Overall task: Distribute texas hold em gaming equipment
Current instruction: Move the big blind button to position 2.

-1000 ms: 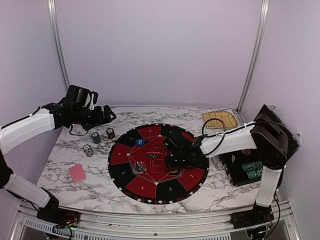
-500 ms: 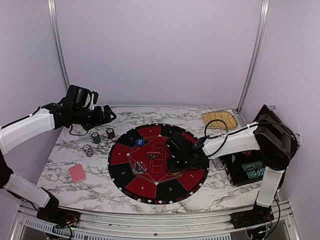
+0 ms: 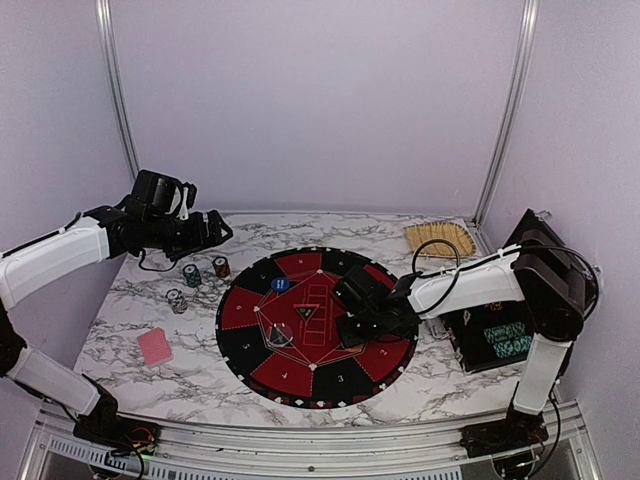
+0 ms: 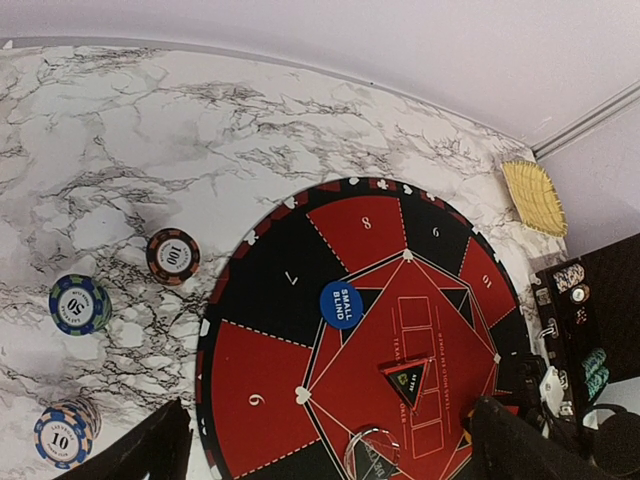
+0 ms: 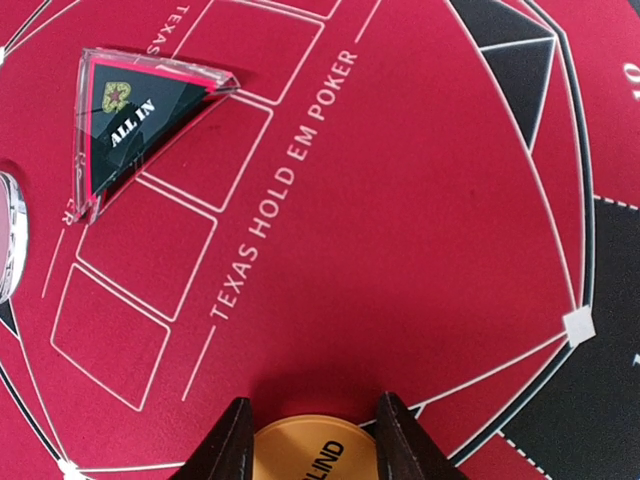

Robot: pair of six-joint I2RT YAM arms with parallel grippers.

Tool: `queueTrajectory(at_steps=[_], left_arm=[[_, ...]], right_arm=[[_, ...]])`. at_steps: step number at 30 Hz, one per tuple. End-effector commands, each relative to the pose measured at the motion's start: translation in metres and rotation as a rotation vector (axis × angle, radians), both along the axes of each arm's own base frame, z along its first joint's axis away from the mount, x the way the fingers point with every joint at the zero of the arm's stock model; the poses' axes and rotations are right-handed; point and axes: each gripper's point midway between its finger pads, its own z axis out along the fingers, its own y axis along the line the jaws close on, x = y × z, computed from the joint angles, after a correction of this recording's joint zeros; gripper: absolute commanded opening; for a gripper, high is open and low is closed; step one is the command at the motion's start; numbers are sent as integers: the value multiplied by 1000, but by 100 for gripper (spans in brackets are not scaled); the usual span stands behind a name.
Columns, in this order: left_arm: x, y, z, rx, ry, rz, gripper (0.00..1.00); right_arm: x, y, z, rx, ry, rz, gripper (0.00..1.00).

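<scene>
My right gripper [image 5: 315, 428] is about half closed on the orange button [image 5: 305, 452], and both fingers stand against its round edge. The button is flat and plain orange, with the dark letters "LIND" readable on it. It lies on the red field of the mat [image 5: 420, 200], near 4 o'clock from the centre. Only my right wrist view shows it well; from above, my gripper covers it almost fully. My left gripper [image 3: 213, 230] hangs wide open and empty, beyond 10 o'clock of the mat. Its camera reads the chip stacks [image 4: 173, 256] as 100, 50 and 10, and the blue button [image 4: 341, 305] as "SMALL BLIND". The top view alone shows the pink card [image 3: 155, 346] at 9 o'clock.
</scene>
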Motion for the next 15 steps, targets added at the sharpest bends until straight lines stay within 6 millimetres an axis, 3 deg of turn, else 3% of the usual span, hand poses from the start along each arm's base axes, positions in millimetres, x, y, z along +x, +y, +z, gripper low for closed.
queueTrajectory(at_steps=[1, 9, 15], left_arm=[[5, -2, 4, -17, -18, -3, 99], [5, -2, 7, -15, -26, -6, 99], [7, -2, 9, -8, -35, -9, 99]], right_arm=[[-22, -18, -22, -98, 100, 11, 42], [11, -4, -8, -34, 64, 12, 56], [38, 12, 19, 9, -4, 32, 61]])
